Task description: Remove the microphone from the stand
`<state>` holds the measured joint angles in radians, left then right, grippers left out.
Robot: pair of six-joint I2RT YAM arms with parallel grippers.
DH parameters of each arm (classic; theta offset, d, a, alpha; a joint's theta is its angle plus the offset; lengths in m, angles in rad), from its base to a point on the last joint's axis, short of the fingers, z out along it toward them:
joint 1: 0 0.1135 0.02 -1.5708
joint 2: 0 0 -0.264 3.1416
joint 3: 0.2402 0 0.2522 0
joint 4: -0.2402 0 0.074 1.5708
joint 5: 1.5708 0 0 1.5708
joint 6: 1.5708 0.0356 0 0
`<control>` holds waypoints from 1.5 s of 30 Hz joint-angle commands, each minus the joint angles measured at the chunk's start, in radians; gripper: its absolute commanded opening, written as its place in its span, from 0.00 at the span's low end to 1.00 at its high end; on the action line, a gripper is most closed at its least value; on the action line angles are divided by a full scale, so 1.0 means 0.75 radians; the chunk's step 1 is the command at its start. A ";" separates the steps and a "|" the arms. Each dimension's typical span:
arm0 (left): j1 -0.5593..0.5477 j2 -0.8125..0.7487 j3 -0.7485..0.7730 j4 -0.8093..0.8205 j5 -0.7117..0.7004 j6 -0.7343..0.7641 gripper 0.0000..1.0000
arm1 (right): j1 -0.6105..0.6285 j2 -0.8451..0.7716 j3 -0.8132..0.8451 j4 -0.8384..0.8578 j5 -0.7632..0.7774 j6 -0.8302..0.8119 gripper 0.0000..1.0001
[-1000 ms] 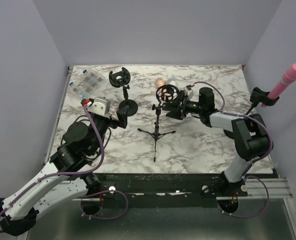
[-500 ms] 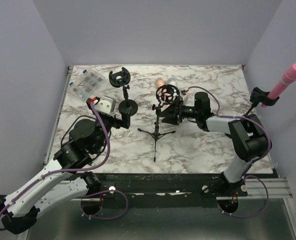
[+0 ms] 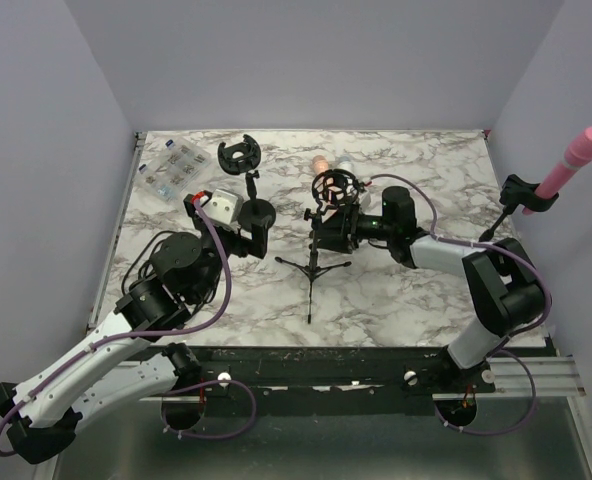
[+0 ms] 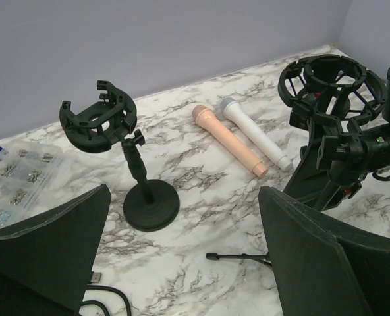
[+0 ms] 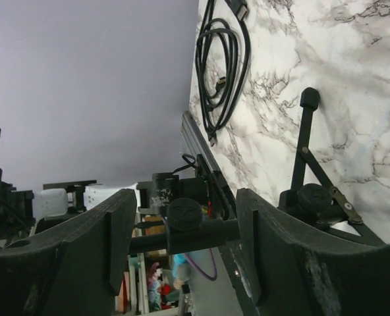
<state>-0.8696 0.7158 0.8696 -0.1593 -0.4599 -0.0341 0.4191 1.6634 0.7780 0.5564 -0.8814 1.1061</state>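
A pink microphone [image 3: 580, 155] sits tilted in a black clip [image 3: 524, 192] at the table's right edge. A black tripod stand [image 3: 314, 268] with an empty round shock mount [image 3: 334, 186] stands mid-table; the mount also shows in the left wrist view [image 4: 330, 82]. My right gripper [image 3: 334, 232] is open, its fingers one above the other at the tripod's shaft and knob [image 5: 184, 214]. My left gripper [image 3: 254, 228] is open and empty, well short of a small desk stand [image 4: 142, 191] with an empty clip [image 4: 99, 118].
A peach microphone [image 4: 229, 139] and a white microphone with a blue head [image 4: 255, 133] lie on the marble behind the tripod. A clear parts box [image 3: 171, 167] sits at the far left. A coiled black cable [image 5: 221, 59] lies near the front edge.
My left gripper has moved slightly right. My right gripper has moved left and is now at the tripod's shaft.
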 commanded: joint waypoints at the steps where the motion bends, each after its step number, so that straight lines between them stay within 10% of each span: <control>1: 0.006 -0.003 0.039 0.002 0.020 -0.014 0.97 | 0.012 -0.069 -0.029 -0.085 0.103 -0.010 0.65; 26: 0.006 -0.015 0.044 -0.005 0.020 -0.010 0.97 | 0.117 -0.084 -0.035 -0.090 0.174 0.022 0.40; 31: 0.006 -0.018 0.045 -0.005 0.020 -0.008 0.97 | 0.117 0.053 -0.134 0.363 0.048 0.197 0.02; 38: 0.006 -0.017 0.044 -0.004 0.019 -0.004 0.98 | 0.118 0.466 -0.205 1.624 -0.107 0.731 0.01; 45: 0.006 -0.013 0.041 -0.003 0.007 0.005 0.98 | 0.116 0.528 -0.226 1.634 -0.105 0.640 0.01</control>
<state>-0.8696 0.7116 0.8749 -0.1619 -0.4591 -0.0349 0.5022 2.0090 0.6556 1.4956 -0.9058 1.6161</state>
